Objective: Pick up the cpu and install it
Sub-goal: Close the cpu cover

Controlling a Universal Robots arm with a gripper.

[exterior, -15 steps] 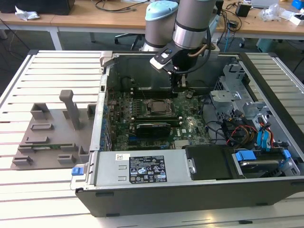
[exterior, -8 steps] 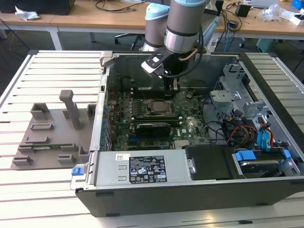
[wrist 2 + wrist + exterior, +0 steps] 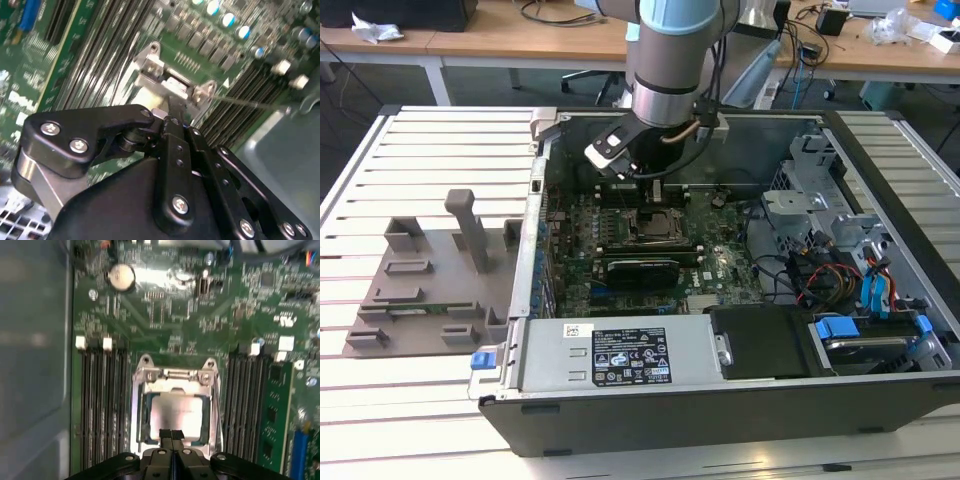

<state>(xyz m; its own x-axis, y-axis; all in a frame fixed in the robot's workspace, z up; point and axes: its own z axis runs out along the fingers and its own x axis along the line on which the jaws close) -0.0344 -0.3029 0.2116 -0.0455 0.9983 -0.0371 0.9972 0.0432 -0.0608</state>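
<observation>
– Jaws first, black and close to the lens. They are pressed together with nothing visible between them, tips at the near edge of the cpu (image 3: 175, 412).
– So the jaws aren't carrying it?
– No. It lies flat in the socket (image 3: 134, 405), right under the tips. I can't tell whether they touch its lid.
– How would it handle?
– Light, thin and stiff, I'd judge. The smooth metal lid is probably slippery, and the underside and socket contacts are probably delicate. Take hold by two opposite edges and keep it level, never dragged.
– What flanks the jaws?
– Empty-looking memory slots (image 3: 100, 405) either side of the socket. Beyond one set, a green stick (image 3: 272, 425) stands in its slot.
– And further out?
– The motherboard (image 3: 165, 315) lies in the open case (image 3: 720, 405), which also holds a drive cage (image 3: 820, 200) with cables and a grey labelled box (image 3: 620, 360). Outside the case, well apart from the jaws, a grey fixture (image 3: 420, 290) rests on the slatted tabletop (image 3: 430, 150).
</observation>
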